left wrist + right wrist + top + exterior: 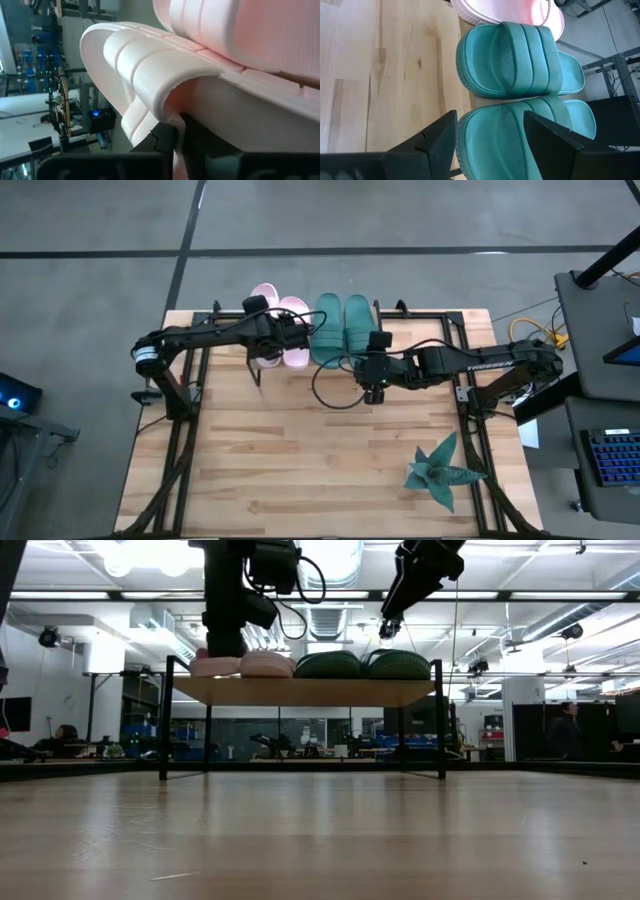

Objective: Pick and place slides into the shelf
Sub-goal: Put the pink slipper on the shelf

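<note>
Slides (312, 330) sit lined up along shelf (300, 690); left gripper (172, 145) pinches pink strap, right gripper (490, 137) hovers spread, empty.

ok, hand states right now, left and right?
Left hand: over the pink slides on the shelf; closed on a pink strap.
Right hand: open, holding nothing, above the teal slides.

Overhead and level table-top views share the shelf (330, 330); wrist cameras seemingly hover close.
</note>
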